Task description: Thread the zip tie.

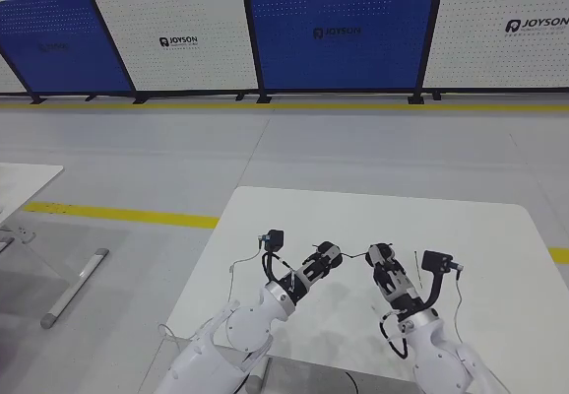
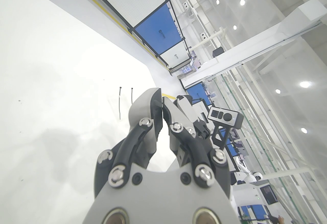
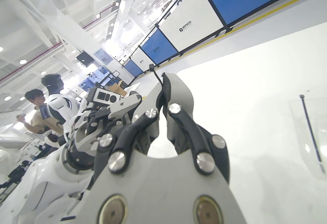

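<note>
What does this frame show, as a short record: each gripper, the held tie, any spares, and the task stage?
right gripper: shut on the zip tie, whose head end sticks out past the fingertips
left gripper: shut, facing the right gripper at close range above the table; cannot tell whether it grips the tie
spare zip ties: two, lying flat side by side on the table, apart from both grippers
task stage: no closed loop visible; threading not yet done
</note>
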### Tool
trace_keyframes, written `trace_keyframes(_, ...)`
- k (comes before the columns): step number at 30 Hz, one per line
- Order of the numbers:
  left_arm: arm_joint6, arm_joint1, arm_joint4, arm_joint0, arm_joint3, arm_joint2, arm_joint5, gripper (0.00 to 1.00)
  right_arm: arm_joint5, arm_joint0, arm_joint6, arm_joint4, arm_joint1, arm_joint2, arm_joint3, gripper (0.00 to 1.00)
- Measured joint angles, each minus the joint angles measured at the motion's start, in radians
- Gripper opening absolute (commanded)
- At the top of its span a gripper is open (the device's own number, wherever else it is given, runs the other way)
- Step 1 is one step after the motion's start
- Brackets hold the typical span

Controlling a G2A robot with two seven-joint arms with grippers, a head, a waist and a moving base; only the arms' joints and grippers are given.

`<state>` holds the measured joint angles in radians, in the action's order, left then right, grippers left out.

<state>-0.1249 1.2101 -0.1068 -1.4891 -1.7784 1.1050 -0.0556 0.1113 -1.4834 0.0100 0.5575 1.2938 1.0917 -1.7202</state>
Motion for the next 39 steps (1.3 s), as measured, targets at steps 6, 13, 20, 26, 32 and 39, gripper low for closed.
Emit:
trace_keyframes(6, 0.0, 0.0, 0.0, 0.0, 0.0, 0.0, 0.0, 0.0, 0.001, 0.005, 0.006, -0.001, 0.004, -0.008, 0.007, 0.0)
trace_keyframes(13, 0.0, 0.0, 0.0, 0.0, 0.0, 0.0, 0.0, 0.0, 0.012, 0.014, 0.015, -0.012, 0.011, -0.031, 0.025, 0.0)
trace_keyframes(20, 0.0, 0.0, 0.0, 0.0, 0.0, 0.0, 0.0, 0.0, 0.052, 0.034, -0.035, -0.056, 0.023, -0.05, 0.071, 0.0)
trace_keyframes(26, 0.0, 0.0, 0.0, 0.0, 0.0, 0.0, 0.0, 0.0, 0.058, 0.027, -0.073, -0.039, 0.025, -0.04, 0.084, 0.0)
trace_keyframes(32, 0.0, 0.0, 0.0, 0.0, 0.0, 0.0, 0.0, 0.0, 0.048, -0.032, -0.115, 0.017, 0.019, -0.008, 0.023, 0.0)
trace_keyframes(39, 0.0, 0.0, 0.0, 0.0, 0.0, 0.0, 0.0, 0.0, 0.028, -0.047, -0.128, 0.057, 0.016, 0.001, 0.003, 0.0)
